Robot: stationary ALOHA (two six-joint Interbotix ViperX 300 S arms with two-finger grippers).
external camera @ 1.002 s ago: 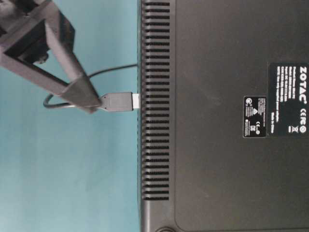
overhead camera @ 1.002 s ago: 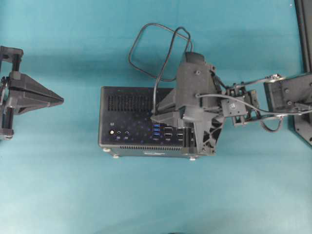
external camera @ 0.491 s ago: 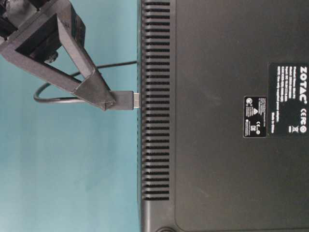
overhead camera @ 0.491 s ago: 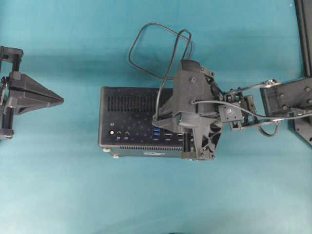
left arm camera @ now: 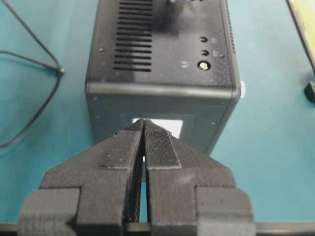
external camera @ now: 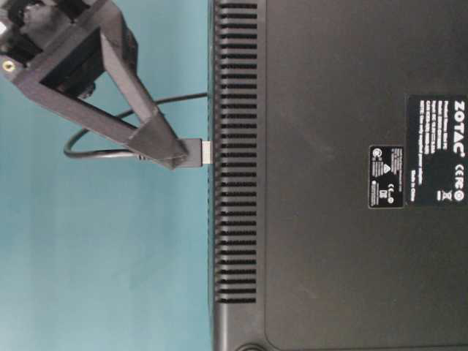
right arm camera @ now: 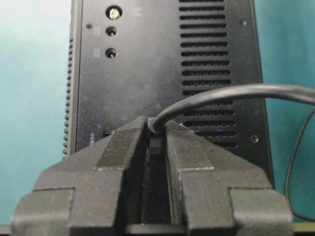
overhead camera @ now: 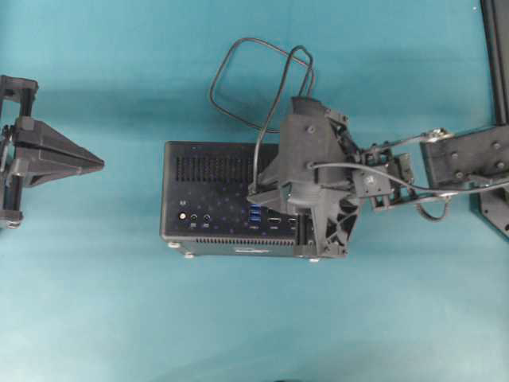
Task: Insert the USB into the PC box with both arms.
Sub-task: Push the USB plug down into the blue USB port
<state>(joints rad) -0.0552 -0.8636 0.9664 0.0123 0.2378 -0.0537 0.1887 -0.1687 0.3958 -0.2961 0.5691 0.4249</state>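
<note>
A plain teal bench (overhead camera: 95,318) fills the scene, with the PC box (overhead camera: 215,199) near its middle. The right hand (external camera: 172,150) grips the USB (external camera: 191,153) plug at the box's port face, its cable looping toward the far edge. The left hand (left arm camera: 143,129), jaws pressed together and holding nothing, hovers near the left edge.

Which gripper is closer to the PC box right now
Right. The right gripper is over the PC box, holding the USB; the left gripper sits apart at its left end.

One PC box (overhead camera: 215,191), one USB (overhead camera: 246,79) cable, two arms — left (overhead camera: 36,159), right (overhead camera: 461,159).
</note>
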